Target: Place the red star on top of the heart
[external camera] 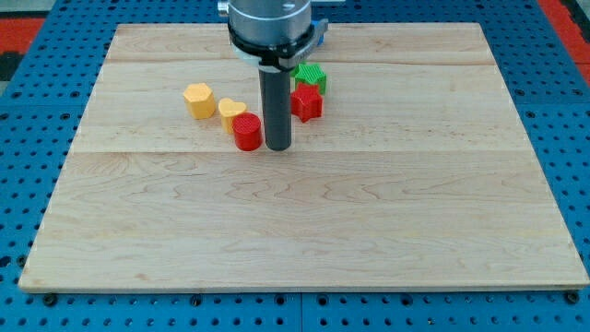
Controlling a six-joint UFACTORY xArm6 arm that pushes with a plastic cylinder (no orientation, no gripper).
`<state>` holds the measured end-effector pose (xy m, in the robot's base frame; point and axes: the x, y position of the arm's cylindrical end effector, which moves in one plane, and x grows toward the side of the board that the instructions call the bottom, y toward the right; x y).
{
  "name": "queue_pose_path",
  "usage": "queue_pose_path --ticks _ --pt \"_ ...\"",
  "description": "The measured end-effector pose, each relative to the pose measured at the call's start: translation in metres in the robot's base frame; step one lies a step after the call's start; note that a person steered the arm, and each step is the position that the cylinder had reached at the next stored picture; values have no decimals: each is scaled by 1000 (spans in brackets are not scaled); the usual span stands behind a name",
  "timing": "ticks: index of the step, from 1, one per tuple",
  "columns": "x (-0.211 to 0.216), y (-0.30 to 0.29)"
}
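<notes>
The red star (307, 102) lies on the wooden board (304, 221), near the view's top centre. A yellow heart (230, 112) lies to its left, touching a red round block (247, 132) just below and right of it. My tip (277, 147) rests on the board just right of the red round block, below and left of the red star. The dark rod hides the space between the heart and the star.
A green block (312, 76) sits just above the red star, touching it. A yellow hexagon block (198, 100) lies left of the heart. The board sits on a blue pegboard table (28, 184).
</notes>
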<state>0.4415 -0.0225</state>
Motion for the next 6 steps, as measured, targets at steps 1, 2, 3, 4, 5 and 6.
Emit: queue_pose_path --ticks 1,2,3,4,5,6 --pt "20 1" --pt "41 2" --pt "51 28" --pt "7 69" --pt "-56 69" --pt "-80 62"
